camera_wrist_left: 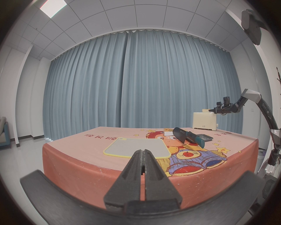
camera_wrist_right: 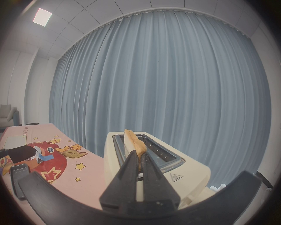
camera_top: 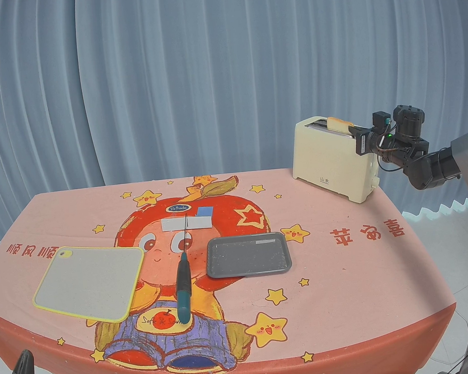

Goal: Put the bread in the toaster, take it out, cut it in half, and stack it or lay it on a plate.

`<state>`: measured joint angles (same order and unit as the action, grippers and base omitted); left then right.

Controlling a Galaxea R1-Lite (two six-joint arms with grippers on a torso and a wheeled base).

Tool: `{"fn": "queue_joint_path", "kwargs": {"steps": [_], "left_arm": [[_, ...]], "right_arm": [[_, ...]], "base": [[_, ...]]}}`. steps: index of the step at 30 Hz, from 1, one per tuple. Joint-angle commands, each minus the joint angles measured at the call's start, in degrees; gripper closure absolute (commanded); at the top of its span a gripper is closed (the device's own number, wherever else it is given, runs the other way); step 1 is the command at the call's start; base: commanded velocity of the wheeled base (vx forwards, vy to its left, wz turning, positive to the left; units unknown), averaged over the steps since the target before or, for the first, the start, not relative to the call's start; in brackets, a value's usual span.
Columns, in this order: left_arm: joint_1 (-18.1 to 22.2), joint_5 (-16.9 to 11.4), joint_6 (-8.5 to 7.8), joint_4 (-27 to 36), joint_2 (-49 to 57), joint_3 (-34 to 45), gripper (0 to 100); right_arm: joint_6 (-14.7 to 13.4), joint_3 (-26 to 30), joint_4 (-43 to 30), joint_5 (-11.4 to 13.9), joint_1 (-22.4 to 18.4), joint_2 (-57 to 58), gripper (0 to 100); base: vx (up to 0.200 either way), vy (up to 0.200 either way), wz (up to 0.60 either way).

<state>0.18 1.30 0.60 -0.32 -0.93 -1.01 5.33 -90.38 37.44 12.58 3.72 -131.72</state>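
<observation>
Right gripper (camera_wrist_right: 140, 159): clamped on the bread, one finger on each face of the slice, directly above the toaster's top.
Bread (camera_wrist_right: 133, 143): one golden-crusted slice, upright, its upper part sticking out of the toaster's slot; how deep its lower edge sits cannot be told.
Toaster (camera_top: 331, 158): cream-coloured, standing upright on the far right part of the table (camera_top: 358, 271), with the right arm coming in over its right end.
Plate (camera_top: 248, 255): a flat grey rectangular tray, left of the toaster and nearer the robot, well apart from it.
Knife (camera_top: 184, 285): teal handle and dark blade, farther left of the toaster than the plate and just beside it, blade tip at a small white and blue block (camera_top: 187, 222).
Cutting board (camera_top: 88, 282): grey with a yellow rim, farthest left of the toaster, beyond the knife.
Left gripper (camera_wrist_left: 143, 155): fingers pressed together with nothing between them, held low off the near table edge, far from the toaster.
</observation>
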Motion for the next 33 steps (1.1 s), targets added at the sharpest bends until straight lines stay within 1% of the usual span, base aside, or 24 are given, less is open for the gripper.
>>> {"fn": "queue_joint_path", "kwargs": {"steps": [1,17,20,23,29,33], "left_arm": [[0.0,0.0,0.02,0.0,0.3,1.0,100],[0.0,0.0,0.02,0.0,0.3,1.0,100],[0.0,0.0,0.02,0.0,0.3,1.0,100],[0.0,0.0,0.02,0.0,0.3,1.0,100],[0.0,0.0,0.02,0.0,0.3,1.0,100],[0.0,0.0,0.02,0.0,0.3,1.0,100]], "right_arm": [[0.0,-0.1,0.5,0.0,0.1,0.7,100],[-0.2,0.9,0.7,0.0,1.1,6.7,100],[-0.5,1.1,0.7,-1.1,1.6,8.5,100],[-0.5,1.4,0.8,-1.2,1.9,9.3,100],[-0.5,5.3,1.4,-1.2,3.3,13.3,100],[-0.5,8.0,3.1,-1.9,4.7,15.5,100]], "base": [[0.000,0.000,0.00],[0.000,0.000,0.00],[0.000,0.000,0.00],[0.000,0.000,0.00],[0.000,0.000,0.00],[0.000,0.000,0.00]]}}
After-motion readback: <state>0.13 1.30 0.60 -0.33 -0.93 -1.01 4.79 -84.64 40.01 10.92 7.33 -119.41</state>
